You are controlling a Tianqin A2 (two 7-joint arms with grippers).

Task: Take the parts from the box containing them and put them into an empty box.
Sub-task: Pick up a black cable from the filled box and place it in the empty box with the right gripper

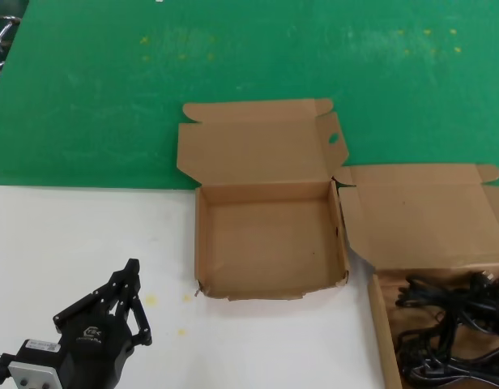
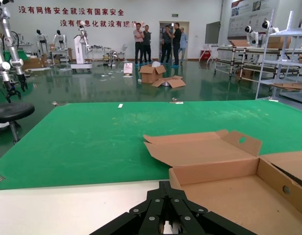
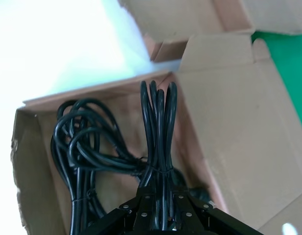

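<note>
The empty box (image 1: 270, 243) lies open mid-table; its lid side flap has an oval hole (image 1: 333, 138). It also shows in the left wrist view (image 2: 229, 196). The box containing the parts (image 1: 379, 324) sits at the lower right, with black cords (image 1: 452, 324) tangled in it. In the right wrist view my right gripper (image 3: 163, 198) is shut on one looped cord bundle (image 3: 159, 122) over that box (image 3: 92, 90); other cords (image 3: 82, 147) lie beside it. My left gripper (image 1: 133, 274) is shut and empty over the white table, left of the empty box; it also shows in its wrist view (image 2: 164, 190).
The white table (image 1: 71, 243) meets a green mat (image 1: 87, 97) behind the boxes. The cord box's plain lid (image 1: 428, 215) lies open, touching the empty box's right wall. Past the mat, the left wrist view shows a hall with people and more cartons (image 2: 156, 76).
</note>
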